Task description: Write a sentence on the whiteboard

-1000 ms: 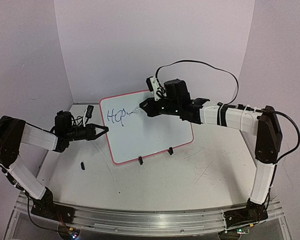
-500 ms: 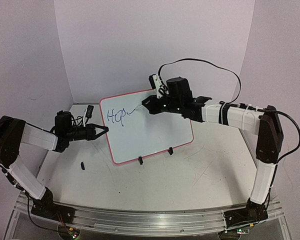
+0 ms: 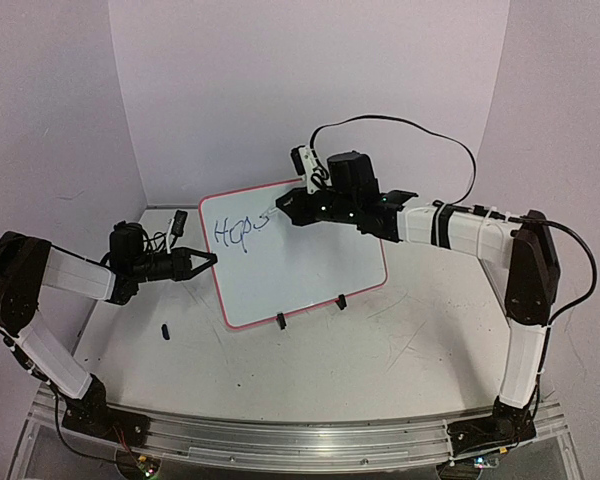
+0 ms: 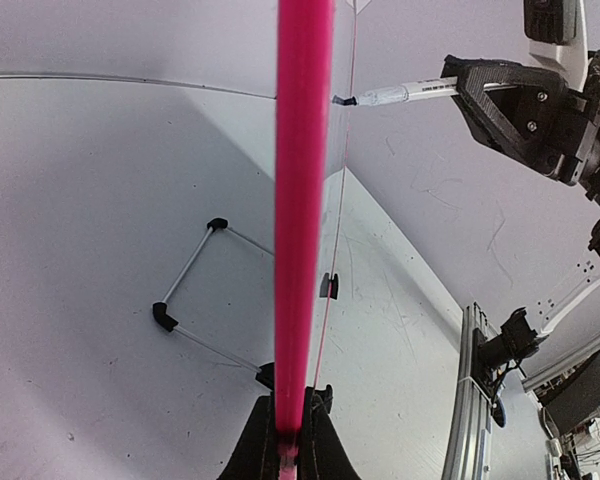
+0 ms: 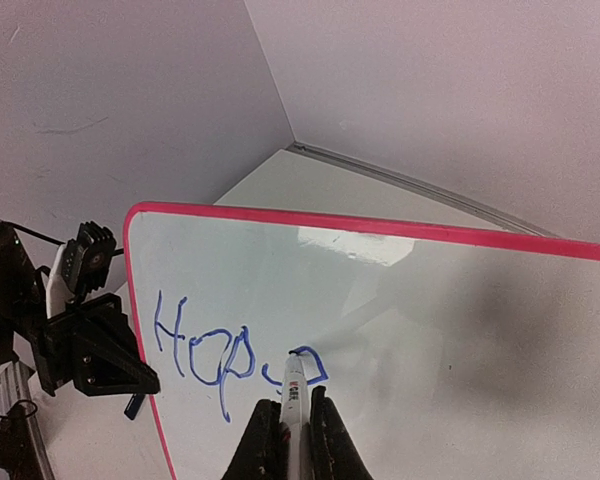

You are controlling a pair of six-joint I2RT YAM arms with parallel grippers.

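Note:
The whiteboard [image 3: 310,270] stands tilted on two black clip feet [image 3: 280,321] at the table's middle. My left gripper [image 3: 212,259] is shut on its red-pink left rim [image 4: 303,200], with the jaws pinching the rim edge-on in the left wrist view [image 4: 288,440]. My right gripper [image 5: 292,420] is shut on a white marker [image 5: 294,395], whose tip touches the board face. The sentence [image 5: 220,345] reads "Hop" in blue, followed by a small loop at the tip. From the top view the right gripper [image 3: 285,210] reaches over the board's upper left part, near the lettering [image 3: 235,230].
A small dark cap [image 3: 165,330] lies on the table left of the board, below my left arm. Lilac walls close in the back and both sides. A metal rail [image 3: 280,440] runs along the near edge. The right arm's cable [image 3: 420,130] loops above it.
The right gripper has shifted up and left with the marker, drawing a small loop after the "p". The left gripper and the board have stayed still.

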